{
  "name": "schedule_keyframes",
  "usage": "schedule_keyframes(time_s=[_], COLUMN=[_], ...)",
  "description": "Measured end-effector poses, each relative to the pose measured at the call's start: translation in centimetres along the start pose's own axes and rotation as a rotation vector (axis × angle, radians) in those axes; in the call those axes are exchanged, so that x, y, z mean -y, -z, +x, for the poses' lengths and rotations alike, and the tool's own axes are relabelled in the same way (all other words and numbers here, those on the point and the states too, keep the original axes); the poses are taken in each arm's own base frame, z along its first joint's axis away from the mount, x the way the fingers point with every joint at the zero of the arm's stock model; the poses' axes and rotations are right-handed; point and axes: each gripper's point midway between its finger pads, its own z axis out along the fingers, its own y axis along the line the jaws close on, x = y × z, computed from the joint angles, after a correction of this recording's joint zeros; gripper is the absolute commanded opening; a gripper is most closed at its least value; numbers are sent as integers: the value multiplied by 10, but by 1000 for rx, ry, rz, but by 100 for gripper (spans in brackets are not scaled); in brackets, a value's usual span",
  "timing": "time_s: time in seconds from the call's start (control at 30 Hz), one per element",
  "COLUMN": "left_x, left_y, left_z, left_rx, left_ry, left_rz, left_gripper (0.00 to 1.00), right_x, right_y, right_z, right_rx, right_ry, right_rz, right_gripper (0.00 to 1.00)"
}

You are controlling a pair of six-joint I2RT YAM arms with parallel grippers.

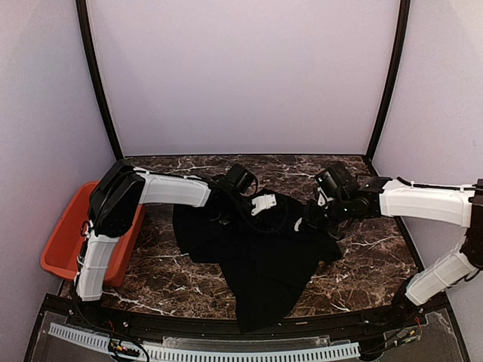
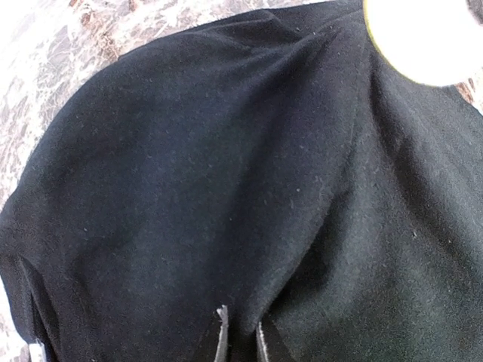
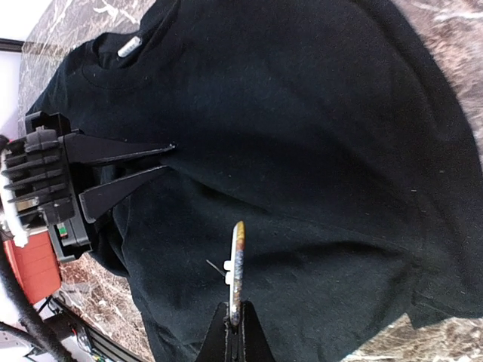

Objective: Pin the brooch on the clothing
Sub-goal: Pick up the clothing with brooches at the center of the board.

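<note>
Counter (image 1: 362, 249): dark marble-patterned surface carrying the garment.
T-shirt (image 1: 264, 256): black, spread out crumpled at the middle of the counter. One near corner reaches over the counter's near edge.
Collar label (image 3: 129, 47): small white tag inside the neck opening, at the far left part of the T-shirt, well apart from both end effectors.
Left end effector (image 3: 169, 158): lowered onto the T-shirt near its middle.
Left end effector state: drawn together to a narrow gap, with a raised fold of the black fabric between the fingertips (image 2: 221, 332). Creases run outward from that spot.
Right end effector (image 3: 235, 320): over the right part of the T-shirt, facing the left end effector across the fabric.
Right end effector state: clamped on the brooch.
Brooch (image 3: 238, 256): thin flat piece seen edge-on with a multicoloured rim, standing out of the right end effector's fingertips. A small white part projects from its left face.
Brooch position: over the T-shirt, between the two end effectors. Whether it touches the fabric cannot be told.
Round white shape (image 2: 423, 38): blurred, at the upper right corner of the left wrist view; identity cannot be told.
Orange bin (image 1: 64, 237): at the left edge of the counter, beside the left arm.
</note>
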Motion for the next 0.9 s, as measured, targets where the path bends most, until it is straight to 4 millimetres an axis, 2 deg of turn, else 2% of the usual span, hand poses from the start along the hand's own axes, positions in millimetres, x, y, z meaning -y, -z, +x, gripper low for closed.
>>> schedule_keyframes(time_s=[0.2,0.37,0.5,0.7,0.9], left_x=[5,8,9,16,21], left_y=[6,19,26,23,21], left_z=[3,-4,-12,-13,-12], left_rx=[13,55,89,96,104], left_ry=[14,-1,-21,-36,-46], left_rz=[-6,-30,-49,-47,-49], left_gripper=[4,3,1,1,1], right_x=[-5,-13,-23,-35,-32], right_y=[-20,-36,-38,-42,-49], right_z=[5,12,10,8,13], right_rx=[-68,-140,-170,-202,-231], right_ry=[-30,-80,-126,-160,-199], right_rz=[-37,-91,-169,-237,-252], right_gripper=[0,0,0,0,0])
